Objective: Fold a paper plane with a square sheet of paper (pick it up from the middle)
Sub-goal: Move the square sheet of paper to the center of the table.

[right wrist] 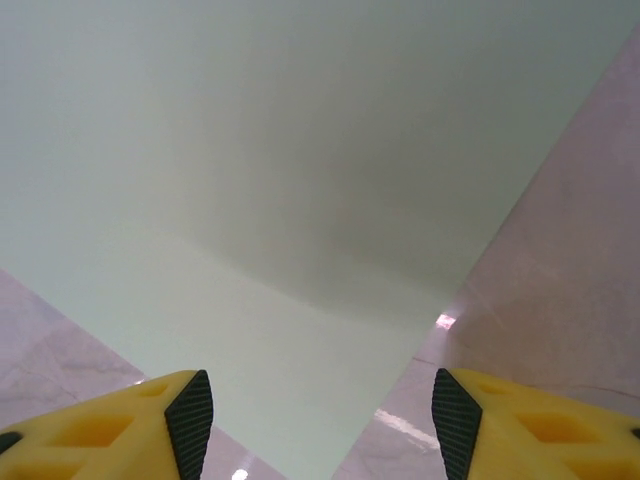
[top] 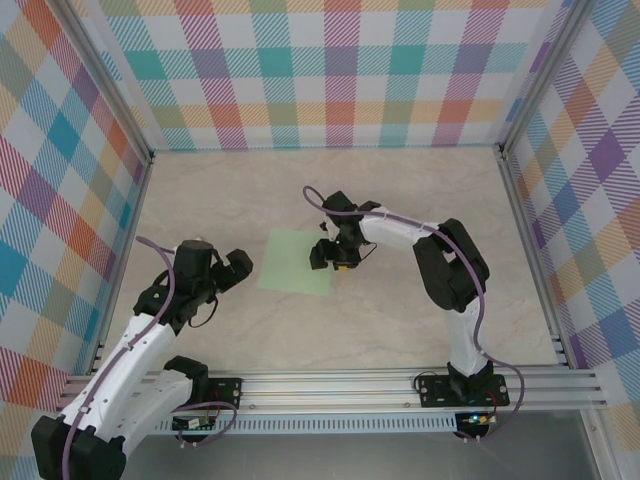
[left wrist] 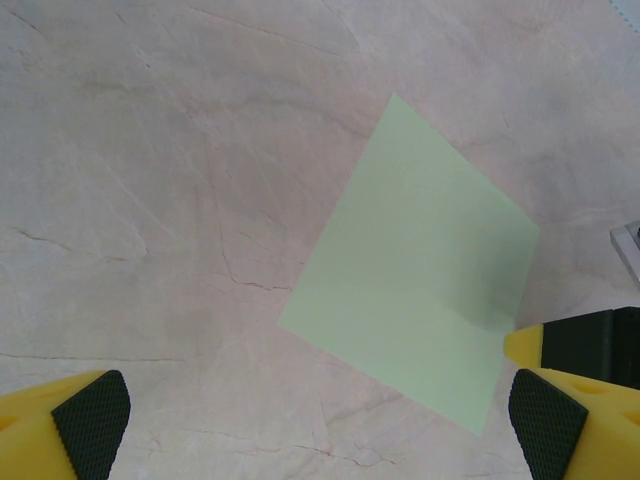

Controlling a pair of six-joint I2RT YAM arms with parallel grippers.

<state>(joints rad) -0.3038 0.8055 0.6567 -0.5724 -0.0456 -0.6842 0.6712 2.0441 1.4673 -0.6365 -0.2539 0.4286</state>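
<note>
Sheet [top: 298, 262] lies flat on the bench [top: 400, 190], near mid-bench and between my two tools. It is pale mint-green, plain and unfolded. From above it reads as a slightly skewed square. My right tool [top: 335, 258] sits over the sheet's right edge, the arm reaching in from the right side. Its jaws are parted and nothing is clamped between them. In the right wrist view the sheet [right wrist: 280, 180] spreads under and ahead of the tool [right wrist: 325, 425]. The sheet's near corner points down between the two black pads [right wrist: 192, 420], with bench stone showing on both sides. A soft shadow band crosses the paper; whether the tips touch it I cannot tell. My left tool [top: 240, 268] is just beside the sheet's left edge and not over it — jaws spread wide, empty. In the left wrist view that tool [left wrist: 320, 420] hangs above bare bench. The sheet [left wrist: 415, 290] lies ahead and to the right as a diamond, one corner pointing away. At the sheet's right-hand edge a yellow fingertip [left wrist: 523, 345] of the right tool meets the paper — contact or near miss, I cannot tell.
</note>
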